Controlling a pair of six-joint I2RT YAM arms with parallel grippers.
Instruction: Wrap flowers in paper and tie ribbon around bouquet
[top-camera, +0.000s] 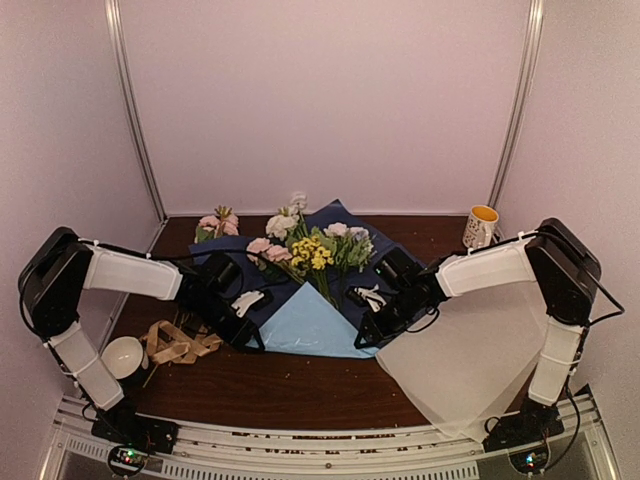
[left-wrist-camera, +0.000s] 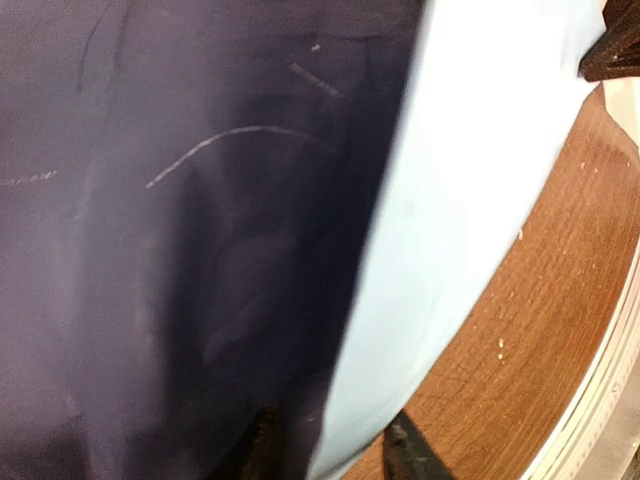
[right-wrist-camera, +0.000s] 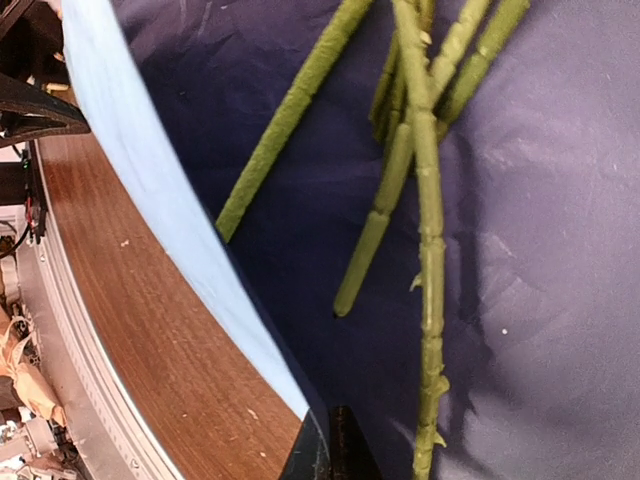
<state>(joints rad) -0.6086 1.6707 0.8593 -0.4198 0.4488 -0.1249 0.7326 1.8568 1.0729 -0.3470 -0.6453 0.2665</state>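
Observation:
The flowers (top-camera: 315, 250), white, pink and yellow, lie on the paper (top-camera: 350, 218) with their green stems (right-wrist-camera: 430, 250) pointing toward me. The paper's near corner is folded up, so its light blue face (top-camera: 315, 325) shows over the navy face. My left gripper (top-camera: 248, 302) is at the fold's left side, and its fingers stand apart around the paper's edge (left-wrist-camera: 400, 300). My right gripper (right-wrist-camera: 332, 452) is shut on the paper's edge at the fold's right side (top-camera: 368, 298). The tan ribbon (top-camera: 180, 342) lies looped at the left. No wrapped bouquet is in view.
A white bowl (top-camera: 122, 355) sits beside the ribbon. Loose pink flowers (top-camera: 218, 224) lie at the back left. A mug with a yellow inside (top-camera: 480, 227) stands at the back right. A pale translucent sheet (top-camera: 470, 370) covers the near right of the table.

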